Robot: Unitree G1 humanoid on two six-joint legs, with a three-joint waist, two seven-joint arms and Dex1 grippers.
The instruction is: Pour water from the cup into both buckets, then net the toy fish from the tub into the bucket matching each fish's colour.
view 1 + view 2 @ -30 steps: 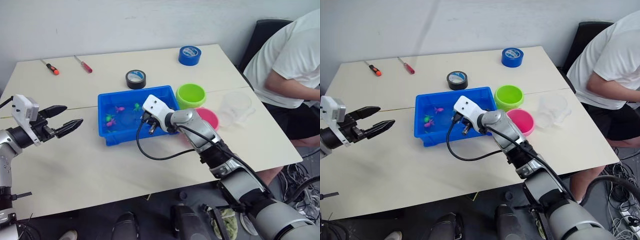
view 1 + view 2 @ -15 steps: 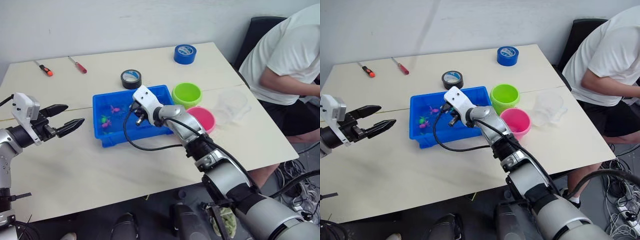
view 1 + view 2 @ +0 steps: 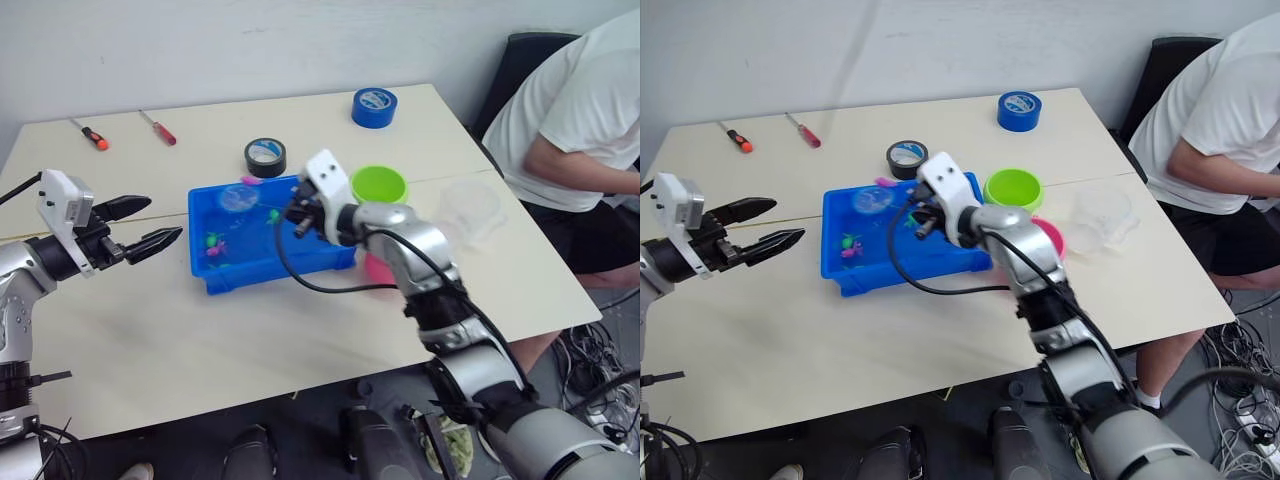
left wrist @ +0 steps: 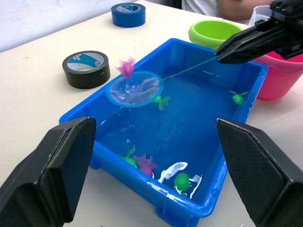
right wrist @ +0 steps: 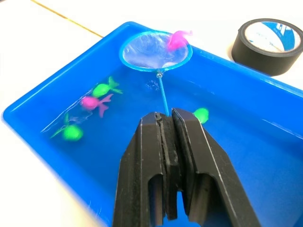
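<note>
The blue tub (image 3: pixel 228 280) holds water and several small green and pink toy fish (image 3: pixel 214 243). My right gripper (image 3: pixel 297 215) hangs over the tub's right half, shut on the net's thin handle. The net (image 3: pixel 239 197) is raised above the tub's far left corner, with a pink fish (image 5: pixel 177 40) lying on the hoop's rim. Left of the tub, my left gripper (image 3: pixel 166 218) is open and holds nothing. The green bucket (image 3: pixel 380 185) stands behind the tub's right end. My right arm partly hides the pink bucket (image 4: pixel 279 71). The clear cup (image 3: pixel 470 208) stands further right.
A black tape roll (image 3: pixel 267 157) lies just behind the tub and a blue one (image 3: pixel 374 107) at the table's far edge. Two screwdrivers (image 3: pixel 92 135) (image 3: pixel 160 127) lie at the far left. A person (image 3: pixel 570 130) sits at the right. A black cable (image 3: pixel 310 285) loops from my right wrist.
My right gripper has lifted the net out of the water towards the tub's far left corner, with a pink fish on it. My left gripper has come closer to the tub.
</note>
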